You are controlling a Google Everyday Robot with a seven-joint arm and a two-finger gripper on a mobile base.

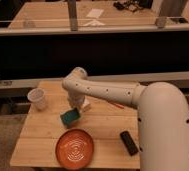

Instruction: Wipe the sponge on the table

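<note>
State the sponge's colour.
The sponge is dark green with a paler edge, camera view; the gripper is right above it.

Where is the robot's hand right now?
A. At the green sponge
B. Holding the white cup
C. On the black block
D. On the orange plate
A. The gripper is down at the sponge in the middle of the table, while the orange plate, the cup and the black block all lie apart from it.
</note>
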